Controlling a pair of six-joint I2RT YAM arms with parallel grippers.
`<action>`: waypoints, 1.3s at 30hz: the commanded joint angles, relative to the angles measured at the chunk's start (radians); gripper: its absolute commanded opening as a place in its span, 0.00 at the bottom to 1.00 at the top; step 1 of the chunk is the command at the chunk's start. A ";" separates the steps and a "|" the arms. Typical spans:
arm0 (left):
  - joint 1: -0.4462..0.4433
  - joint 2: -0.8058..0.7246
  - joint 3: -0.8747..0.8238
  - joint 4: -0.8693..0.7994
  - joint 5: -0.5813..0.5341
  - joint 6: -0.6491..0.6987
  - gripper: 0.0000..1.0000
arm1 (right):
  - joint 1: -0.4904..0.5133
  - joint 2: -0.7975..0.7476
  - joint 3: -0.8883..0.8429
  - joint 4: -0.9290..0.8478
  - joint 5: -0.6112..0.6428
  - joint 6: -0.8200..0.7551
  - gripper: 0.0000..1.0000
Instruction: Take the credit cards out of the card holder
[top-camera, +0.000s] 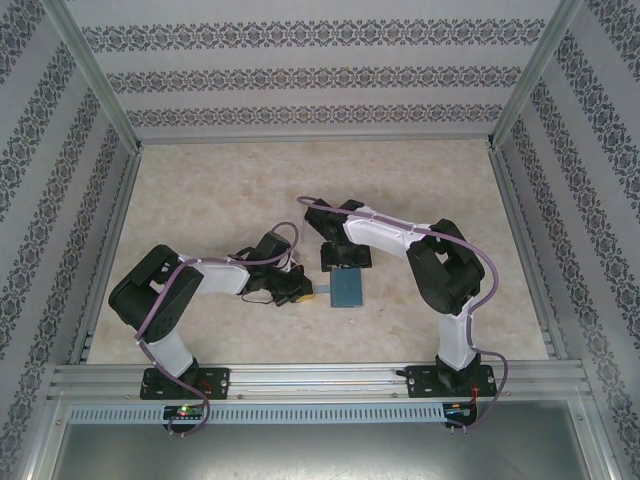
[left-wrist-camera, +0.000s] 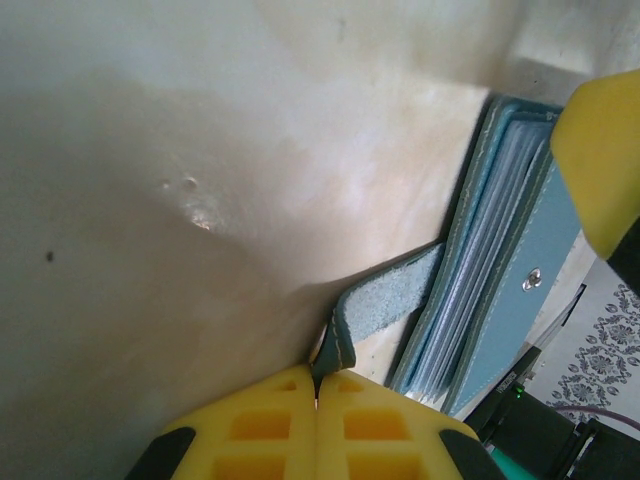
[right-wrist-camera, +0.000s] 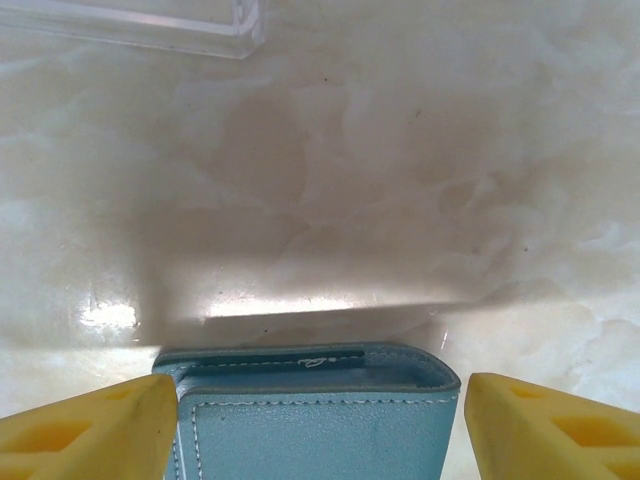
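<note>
So the small flat teal leather bifold card holder (top-camera: 349, 290) is lying closed on the pale marbled counter (top-camera: 220, 190), near the front edge and pretty much right between the two arms

The left fingers (left-wrist-camera: 330, 415), chunky yellow plastic ones, are pressed fully together and pinching the end of the card holder's little teal side tab (left-wrist-camera: 390, 300). The tab runs from the card holder's side across to them, curving a bit, and the left fingers sit low against the counter just to the left of the card holder

The right fingers (right-wrist-camera: 550, 435) are spread wide, one on each side of the card holder. From the right wrist cam the left-hand one looks like it's touching the cover, and the other has a sliver of counter showing beside it, so I'd call it straddling, not squeezing. From the left wrist cam one of those yellow fingers sits over the card holder's far corner

In that same view there's a stack of pale thin layers (left-wrist-camera: 490, 230) between the covers, plus a silver snap button (left-wrist-camera: 532, 281) on the blue-grey part. Can't tell which of those layers are cards

A clear plastic box (right-wrist-camera: 150, 25) sits on the counter well beyond the card holder
</note>
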 joint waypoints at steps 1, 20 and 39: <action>0.006 0.034 -0.020 -0.044 -0.025 0.004 0.00 | 0.004 -0.024 0.030 -0.058 0.050 -0.015 0.75; 0.008 0.028 0.002 -0.114 -0.066 0.010 0.00 | 0.004 -0.136 0.013 -0.134 0.077 -0.025 0.55; 0.008 0.004 0.038 -0.200 -0.124 0.035 0.00 | -0.052 -0.229 -0.122 -0.063 -0.035 -0.026 0.18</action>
